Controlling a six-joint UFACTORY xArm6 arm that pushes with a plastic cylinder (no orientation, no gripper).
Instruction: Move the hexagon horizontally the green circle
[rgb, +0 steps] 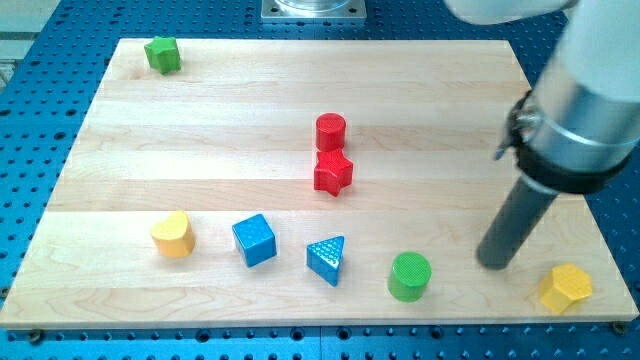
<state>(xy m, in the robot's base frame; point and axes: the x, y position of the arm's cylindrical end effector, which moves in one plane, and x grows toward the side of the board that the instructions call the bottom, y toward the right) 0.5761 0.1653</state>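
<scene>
The yellow hexagon (566, 288) lies at the view's bottom right, near the board's corner. The green circle (410, 276) stands to its left, near the bottom edge. My tip (494, 263) rests on the board between them, slightly above their line, a bit closer to the hexagon and touching neither. The rod rises up and to the right to the arm.
A blue triangle (328, 259), a blue cube (254, 240) and a yellow heart (173, 234) line up left of the green circle. A red cylinder (331, 131) and a red star (333, 172) sit mid-board. A green star (162, 54) is at top left.
</scene>
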